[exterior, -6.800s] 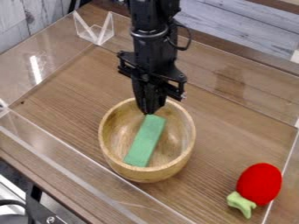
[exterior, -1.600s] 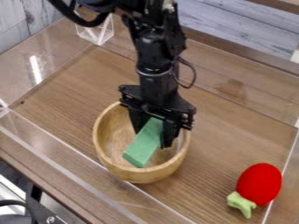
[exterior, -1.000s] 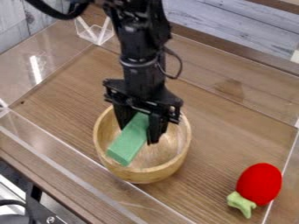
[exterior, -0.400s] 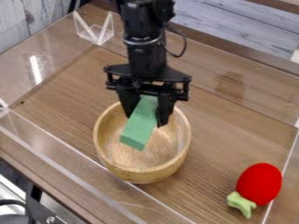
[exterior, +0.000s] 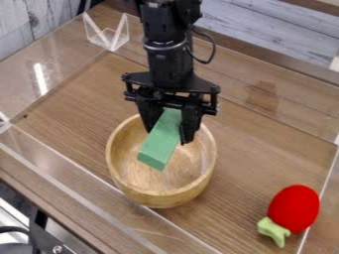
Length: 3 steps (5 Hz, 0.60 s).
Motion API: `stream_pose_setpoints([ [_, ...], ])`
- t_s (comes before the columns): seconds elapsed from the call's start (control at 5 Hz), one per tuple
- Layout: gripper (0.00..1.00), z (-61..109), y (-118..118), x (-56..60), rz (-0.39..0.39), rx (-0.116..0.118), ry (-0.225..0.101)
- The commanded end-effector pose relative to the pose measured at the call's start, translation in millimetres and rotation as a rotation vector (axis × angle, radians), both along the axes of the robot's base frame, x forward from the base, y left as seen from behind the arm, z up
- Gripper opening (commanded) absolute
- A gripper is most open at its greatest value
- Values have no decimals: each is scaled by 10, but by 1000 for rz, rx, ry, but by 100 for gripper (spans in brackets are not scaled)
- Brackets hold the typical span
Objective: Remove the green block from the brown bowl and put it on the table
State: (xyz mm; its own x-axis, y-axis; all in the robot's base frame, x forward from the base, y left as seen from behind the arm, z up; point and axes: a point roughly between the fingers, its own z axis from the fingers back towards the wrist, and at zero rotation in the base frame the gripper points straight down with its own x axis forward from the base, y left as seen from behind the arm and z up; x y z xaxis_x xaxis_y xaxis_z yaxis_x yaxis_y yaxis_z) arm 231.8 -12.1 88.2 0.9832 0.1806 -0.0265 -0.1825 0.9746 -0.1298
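The green block [exterior: 161, 144] hangs tilted above the inside of the brown bowl [exterior: 127, 179], its upper end pinched between the black fingers of my gripper [exterior: 172, 119]. The gripper points straight down over the bowl's far side and is shut on the block. The block's lower end points toward the bowl's left front and seems lifted off the bowl's floor. The bowl rests on the wood-grain table [exterior: 265, 139] near its front edge.
A red strawberry-like toy [exterior: 291, 208] with green leaves lies at the front right. Clear acrylic walls [exterior: 79, 213] run along the table's edges. A clear acrylic stand [exterior: 106, 35] sits at the back left.
The block has been lifted out of its resting place in the bowl. Over the last second the gripper with the block shifted slightly right and up; since 0.4 s ago it hardly moved.
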Motion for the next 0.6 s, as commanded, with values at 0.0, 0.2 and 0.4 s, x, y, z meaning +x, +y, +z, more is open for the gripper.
stream_pose_setpoints([
  [0.0,0,127,-40,77,-3,-6,-46],
  [0.2,0,155,-96,61,-9,-12,-48],
  [0.4,0,221,-28,150,23,-15,-51],
])
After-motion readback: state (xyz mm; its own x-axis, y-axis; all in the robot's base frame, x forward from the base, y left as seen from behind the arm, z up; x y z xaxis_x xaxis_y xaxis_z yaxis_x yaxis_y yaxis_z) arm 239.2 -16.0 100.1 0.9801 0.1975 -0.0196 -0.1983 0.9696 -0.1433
